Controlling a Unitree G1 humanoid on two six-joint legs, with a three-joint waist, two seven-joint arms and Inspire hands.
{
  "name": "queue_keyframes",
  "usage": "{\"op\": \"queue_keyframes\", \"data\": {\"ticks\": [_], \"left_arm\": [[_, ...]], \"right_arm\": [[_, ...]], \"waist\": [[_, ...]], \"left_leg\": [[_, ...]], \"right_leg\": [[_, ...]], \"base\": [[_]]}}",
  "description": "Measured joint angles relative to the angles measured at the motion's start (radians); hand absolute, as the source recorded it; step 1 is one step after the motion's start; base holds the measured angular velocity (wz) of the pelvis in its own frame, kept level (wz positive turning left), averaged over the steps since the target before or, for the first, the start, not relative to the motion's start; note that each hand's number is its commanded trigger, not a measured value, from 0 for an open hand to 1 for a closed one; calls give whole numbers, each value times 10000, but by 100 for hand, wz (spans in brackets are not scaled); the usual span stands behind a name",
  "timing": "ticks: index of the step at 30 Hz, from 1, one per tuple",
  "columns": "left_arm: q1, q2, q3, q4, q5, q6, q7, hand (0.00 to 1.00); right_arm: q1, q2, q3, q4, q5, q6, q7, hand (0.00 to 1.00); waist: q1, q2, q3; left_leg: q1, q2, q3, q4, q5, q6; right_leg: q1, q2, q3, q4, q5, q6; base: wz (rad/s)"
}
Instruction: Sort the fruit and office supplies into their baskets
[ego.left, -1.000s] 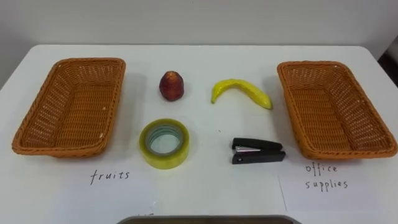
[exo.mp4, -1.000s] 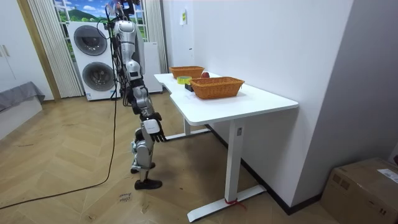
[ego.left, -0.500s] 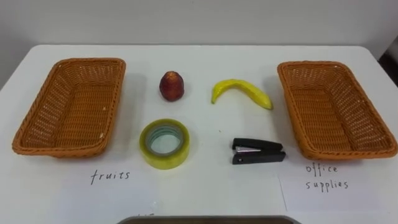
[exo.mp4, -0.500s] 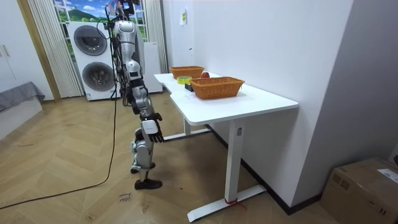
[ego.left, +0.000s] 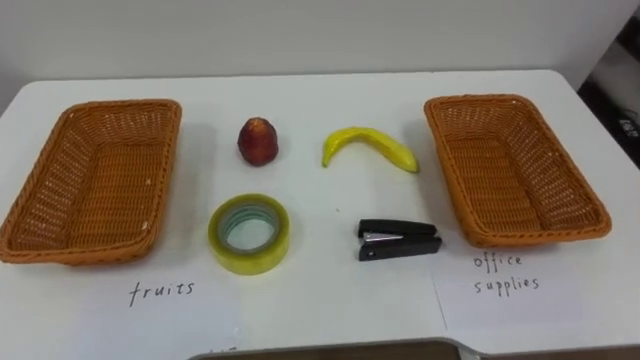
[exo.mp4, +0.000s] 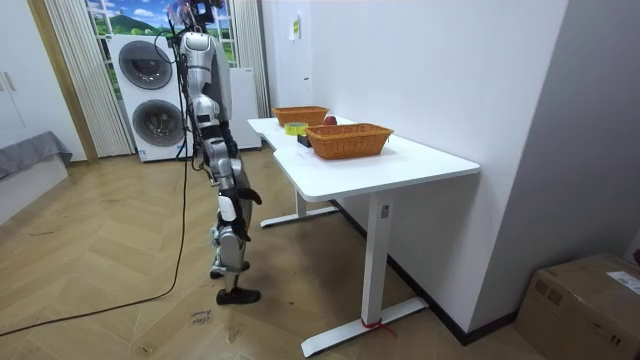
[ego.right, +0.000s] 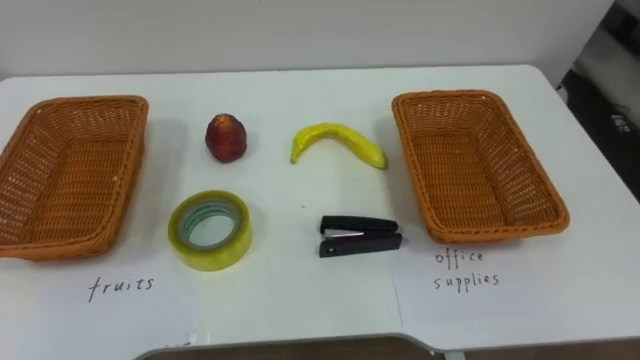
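On the white table (ego.left: 330, 300) a red apple (ego.left: 258, 141) and a yellow banana (ego.left: 368, 147) lie at the back middle. In front of them sit a yellowish tape roll (ego.left: 249, 233) and a black stapler (ego.left: 399, 240). An empty wicker basket (ego.left: 90, 175) stands at the left above the handwritten label "fruits" (ego.left: 160, 291). A second empty wicker basket (ego.left: 510, 165) stands at the right above the label "office supplies" (ego.left: 505, 272). In the room view I stand at the table's long side, my right hand (exo.mp4: 246, 194) low beside my hip, below the tabletop.
The table's front edge runs along the bottom of the eye views. Its right end drops off just past the right basket. In the room view, stacked washing machines (exo.mp4: 150, 95) stand behind me and a cardboard box (exo.mp4: 585, 300) sits on the floor at the room view's right.
The eye view has shifted, so everything on the table sits further left in the picture; the things themselves have not moved. In the room view my right hand has shifted a little and turned, at about the same height.
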Motion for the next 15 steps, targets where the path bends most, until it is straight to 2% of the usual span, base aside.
{"op": "queue_keyframes", "data": {"ticks": [5,9,15], "left_arm": [[145,-15,93,-185,270,-2,228,0],[153,-17,85,-214,270,-3,375,0],[170,-16,74,-342,267,-3,415,0]], "right_arm": [[-89,-146,-466,-886,252,-150,-616,0],[-47,-155,-982,-1935,338,-288,-1284,0],[-137,-240,-1401,-3544,348,-484,-2581,0]], "waist": [[-141,-66,-36],[-203,-57,-69],[-409,-7,-64]], "left_leg": [[-10,-5,6,-15,-1,0],[22,-7,91,-13,0,1],[-9,-15,97,-62,3,4]], "right_leg": [[8,5,21,4,2,0],[-4,32,266,23,5,-4],[-174,7,307,199,-32,-8]], "base": [[0],[-6],[-3]]}}
